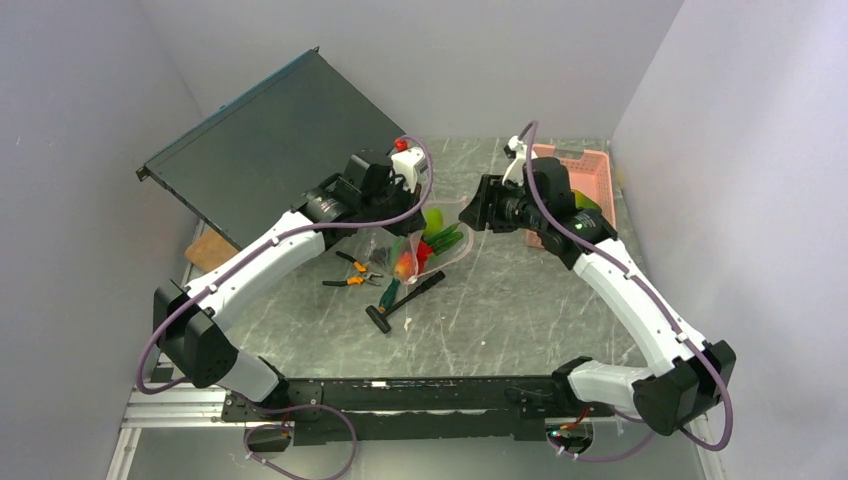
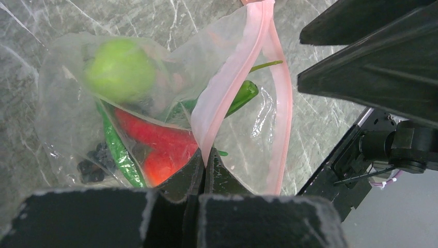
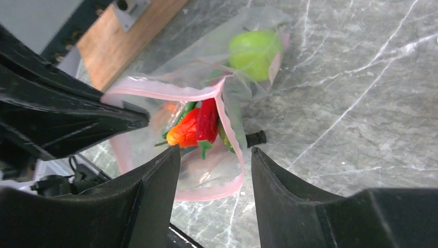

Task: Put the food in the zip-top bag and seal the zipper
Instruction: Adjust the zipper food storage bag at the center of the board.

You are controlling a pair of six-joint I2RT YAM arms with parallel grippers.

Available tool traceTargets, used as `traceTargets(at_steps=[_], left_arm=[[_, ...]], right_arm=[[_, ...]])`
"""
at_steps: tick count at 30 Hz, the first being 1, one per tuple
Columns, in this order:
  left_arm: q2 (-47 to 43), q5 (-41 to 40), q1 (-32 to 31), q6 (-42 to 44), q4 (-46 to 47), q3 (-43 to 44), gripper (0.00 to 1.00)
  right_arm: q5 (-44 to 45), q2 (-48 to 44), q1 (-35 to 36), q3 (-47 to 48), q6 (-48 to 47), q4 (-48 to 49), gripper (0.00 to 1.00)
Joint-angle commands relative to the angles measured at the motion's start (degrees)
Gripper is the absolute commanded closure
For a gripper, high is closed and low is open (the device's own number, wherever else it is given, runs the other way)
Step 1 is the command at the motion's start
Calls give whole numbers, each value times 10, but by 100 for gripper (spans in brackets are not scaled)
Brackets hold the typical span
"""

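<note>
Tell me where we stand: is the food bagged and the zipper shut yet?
Done: green apple, red chili and grapes lie inside the zip-top bag. In hand: the left gripper pinches one side of the zipper; the right gripper is open at the mouth. Left: the pink strips gape apart, so sealing remains.

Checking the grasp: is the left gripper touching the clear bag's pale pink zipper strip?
Touching. Left wrist view shows the left gripper pinching the pale pink zipper strip.

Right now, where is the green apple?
The round green toy apple sits inside the clear crinkly plastic bag, upper left in the left wrist view, above the red toy chili.
</note>
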Motion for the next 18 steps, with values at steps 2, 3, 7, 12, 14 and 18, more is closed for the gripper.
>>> traceTargets(at_steps=[2, 3, 7, 12, 14, 18], left_arm=[[-30, -9, -3, 11, 8, 18, 100], [-31, -7, -3, 12, 9, 18, 100], [-34, -1, -3, 8, 11, 18, 100], [-33, -1, -2, 9, 10, 18, 100], [-31, -1, -2, 8, 11, 18, 100], [-31, -1, -3, 8, 12, 17, 100]], right_arm=[[50, -13, 28, -35, -24, 36, 47], [48, -19, 36, -47, -20, 40, 48], [70, -43, 77, -85, -22, 52, 52], [138, -74, 98, -120, -12, 48, 58], [161, -82, 99, -131, 0, 60, 63], [179, -77, 99, -143, 8, 90, 69]])
